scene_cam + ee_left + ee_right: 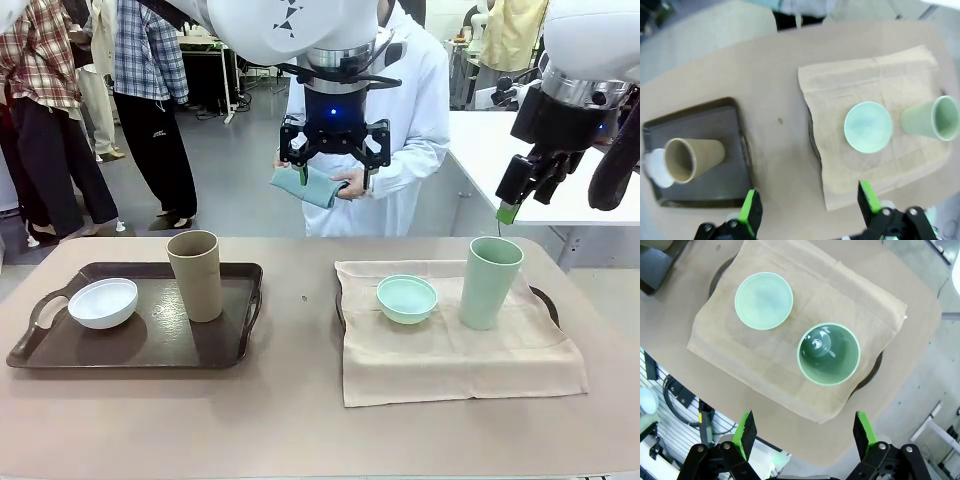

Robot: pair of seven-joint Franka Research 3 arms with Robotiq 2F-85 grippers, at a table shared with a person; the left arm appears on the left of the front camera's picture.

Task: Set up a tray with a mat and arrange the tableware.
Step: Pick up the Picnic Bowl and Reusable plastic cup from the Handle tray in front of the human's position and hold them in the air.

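Claws both hang spread, empty: left gripper high at centre, right gripper above the mint-green cup. That cup and the mint-green bowl sit on the beige mat over the right tray. White bowl and tan cup stand on the bare left tray. You likely mat that one next: take the person's folded teal cloth.

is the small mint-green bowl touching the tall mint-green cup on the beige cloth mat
Apart. The right wrist view, from above, shows beige cloth mat between the small mint-green bowl and the tall mint-green cup.
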